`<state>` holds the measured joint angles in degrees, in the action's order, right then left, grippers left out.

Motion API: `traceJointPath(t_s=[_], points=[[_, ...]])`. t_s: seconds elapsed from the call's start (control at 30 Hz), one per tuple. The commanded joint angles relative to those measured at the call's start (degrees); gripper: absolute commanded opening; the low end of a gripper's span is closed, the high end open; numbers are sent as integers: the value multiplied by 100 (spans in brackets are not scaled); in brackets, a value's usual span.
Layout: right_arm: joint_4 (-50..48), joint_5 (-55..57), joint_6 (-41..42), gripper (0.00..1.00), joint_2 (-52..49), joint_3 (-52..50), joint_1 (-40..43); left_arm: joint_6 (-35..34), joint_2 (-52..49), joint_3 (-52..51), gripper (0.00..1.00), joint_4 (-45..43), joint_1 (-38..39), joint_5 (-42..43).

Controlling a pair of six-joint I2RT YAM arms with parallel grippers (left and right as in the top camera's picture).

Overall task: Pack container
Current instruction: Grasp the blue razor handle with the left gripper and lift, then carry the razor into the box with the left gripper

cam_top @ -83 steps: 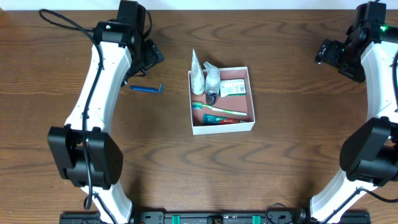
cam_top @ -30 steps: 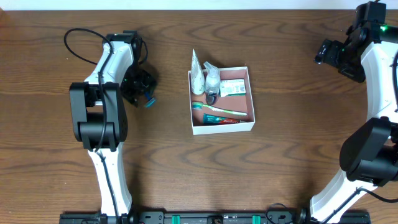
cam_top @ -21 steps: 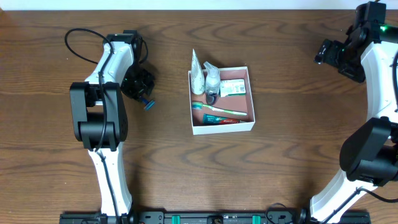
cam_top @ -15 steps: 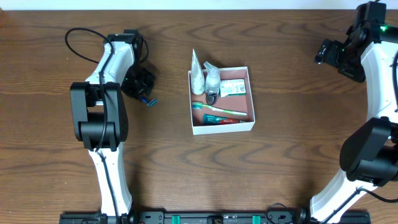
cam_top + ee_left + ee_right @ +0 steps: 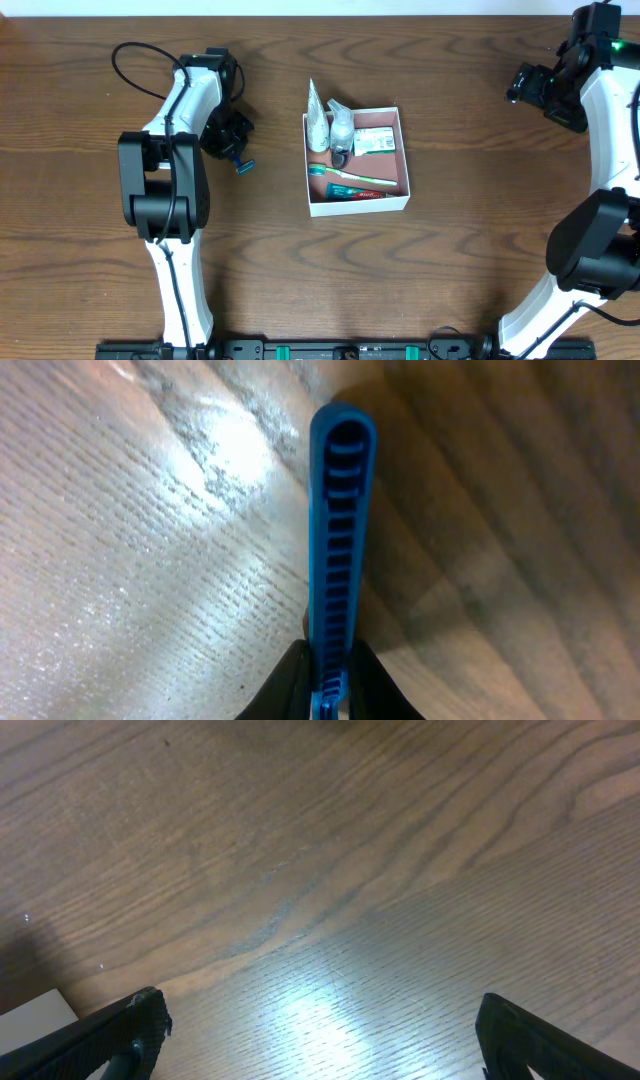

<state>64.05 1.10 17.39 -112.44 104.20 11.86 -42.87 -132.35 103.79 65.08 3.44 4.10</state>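
Observation:
The container (image 5: 358,206), a white-walled square box with a pink-brown inside, sits at mid-table. It holds a white tube (image 5: 317,116), a small bottle (image 5: 342,130), a green-and-white packet (image 5: 373,140) and a toothbrush (image 5: 352,177). Left of it, my left gripper (image 5: 233,152) is shut on a blue razor (image 5: 243,166). In the left wrist view the ribbed blue razor handle (image 5: 340,540) runs out from between the black fingers (image 5: 290,675) of the left gripper (image 5: 329,665). My right gripper (image 5: 527,86) hangs open at the far right, with nothing between the fingertips (image 5: 142,1018).
The left arm's black cable (image 5: 135,52) loops over the table at the back left. A white corner (image 5: 35,1018) shows at the lower left of the right wrist view. Bare brown wood lies all around the box.
The razor lay loose on the table earlier. My left gripper came down over it and closed on the handle, and the blue end has swung toward the front.

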Motion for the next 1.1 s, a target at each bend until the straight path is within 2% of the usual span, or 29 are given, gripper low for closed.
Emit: traceJointPath(t_s=[0.0, 0.37, 0.7, 0.9, 1.07], points=[[4, 39, -9, 99, 157, 94, 20, 280, -72, -4, 13, 157, 7, -63], [7, 39, -9, 99, 157, 94, 20, 1016, 492, 179, 13, 511, 9, -66], [4, 39, -9, 99, 157, 94, 20, 2197, 2243, 179, 13, 632, 195, -66], [7, 39, -9, 99, 157, 94, 20, 2879, 3373, 179, 13, 643, 782, -66], [4, 39, -9, 99, 157, 94, 20, 3738, 3947, 179, 13, 529, 1692, -66]])
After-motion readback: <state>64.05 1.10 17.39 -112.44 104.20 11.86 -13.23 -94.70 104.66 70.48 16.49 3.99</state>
